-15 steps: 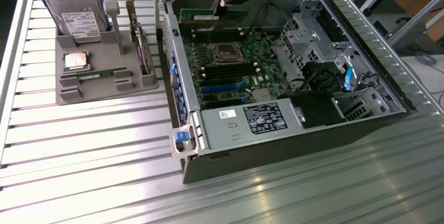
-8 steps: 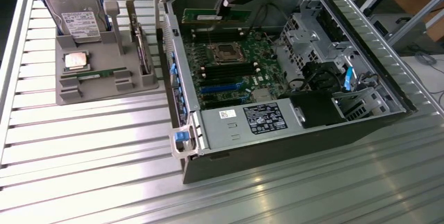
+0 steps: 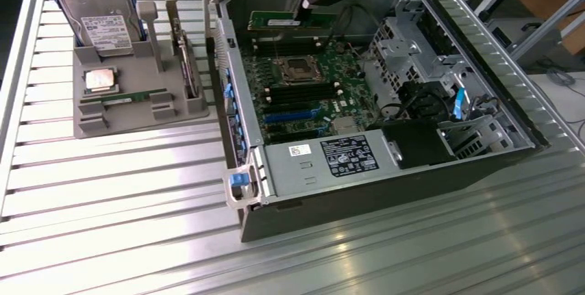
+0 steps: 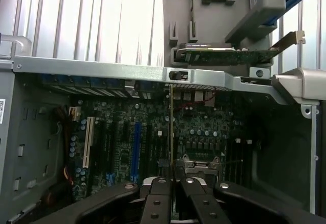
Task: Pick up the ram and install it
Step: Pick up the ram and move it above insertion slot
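While it hangs over the open computer case (image 3: 302,216), the pincer (image 3: 306,13) is clamped nearly closed on the ram (image 3: 285,21). A second stick (image 3: 135,96) sits in the grey holder (image 3: 137,113).

Black on my gripper (image 4: 174,184), matte, with silver screw heads dotting the fingers (image 4: 155,203). The ram (image 3: 287,20) reads green with a pale label. Below it the motherboard (image 3: 302,86) is dark green, striped with black slots, and there is one bright blue slot (image 3: 288,115). From my wrist I see a white slot (image 4: 87,150) too. The power supply (image 3: 316,168) is pale grey with a black label (image 3: 352,155). Blue clips (image 3: 238,179) sit on the silver-grey case (image 3: 216,48). The holder (image 3: 119,117) is plain grey, and the table (image 3: 137,240) is ribbed silver stripes.
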